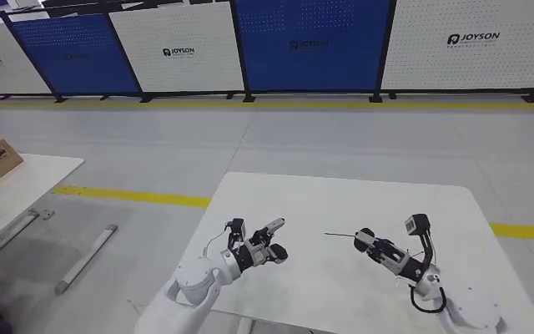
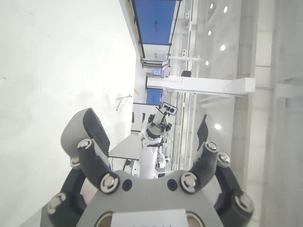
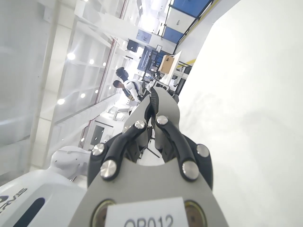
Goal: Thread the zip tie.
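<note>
My right gripper is clamped on the tie. I pinch one end, and the rest sticks out past my fingertips toward my left gripper. The free tip stops well short of my left fingers, with bare table between. I cannot tell if the tie touches the table.

Tie: thin, dark, straight strip, roughly level. Its head is too small to make out.

Right wrist view: my right gripper has both fingers pressed together, pads meeting with no gap. I cannot pick the tie out between the pads there.

Left wrist view: my left gripper is spread wide and holds nothing. Its black ribbed pads face each other across the gap. My right arm shows farther off through that gap.

Pose: both arms come in from the near edge of the table, the left at the near left and the right at the near right. Each gripper is turned on its side. The left points up and inward, the right points inward, and they roughly face each other over the near half of the table. The right wrist is bent, with its camera sticking up behind the gripper.

Farther out:
- a second table at far left, with a brown box on its edge
- a yellow line on the floor
- blue and white panels along the back
</note>
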{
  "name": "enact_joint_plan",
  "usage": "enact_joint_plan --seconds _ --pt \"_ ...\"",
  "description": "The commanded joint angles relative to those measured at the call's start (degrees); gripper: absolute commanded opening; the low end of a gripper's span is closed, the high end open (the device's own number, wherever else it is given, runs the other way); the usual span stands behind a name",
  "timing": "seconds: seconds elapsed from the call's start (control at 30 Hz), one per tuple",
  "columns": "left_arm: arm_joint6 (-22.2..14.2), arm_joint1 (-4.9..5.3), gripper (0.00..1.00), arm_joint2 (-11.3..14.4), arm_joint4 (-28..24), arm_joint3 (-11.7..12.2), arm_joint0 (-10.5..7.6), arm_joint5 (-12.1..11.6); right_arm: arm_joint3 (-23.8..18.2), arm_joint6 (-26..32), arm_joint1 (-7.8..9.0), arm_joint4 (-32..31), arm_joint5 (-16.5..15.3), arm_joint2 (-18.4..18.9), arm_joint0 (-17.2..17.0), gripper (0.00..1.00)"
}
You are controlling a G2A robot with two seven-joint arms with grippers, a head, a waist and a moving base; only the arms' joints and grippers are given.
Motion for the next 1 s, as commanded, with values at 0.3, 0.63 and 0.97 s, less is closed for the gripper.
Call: enact_joint_plan --seconds 0.3,0.63,0.97 --pt "6.60 -0.75 1.00 2.84 -0.17 0.99 -0.89 -5.25 0.95 -0.24 -1.30 -2.52 1.43 -4.08 2.66 0.00" --pt "5.90 -0.85 1.00 3.69 -1.00 1.18 -1.50 -4.86 0.53 -1.09 -1.51 -0.86 0.66 -4.01 2.00 0.00" --pt "8.79 -1.39 1.00 8.32 2.00 1.40 -2.87 -5.72 2.93 3.55 -2.30 3.07 0.35 -4.40 2.88 0.00"
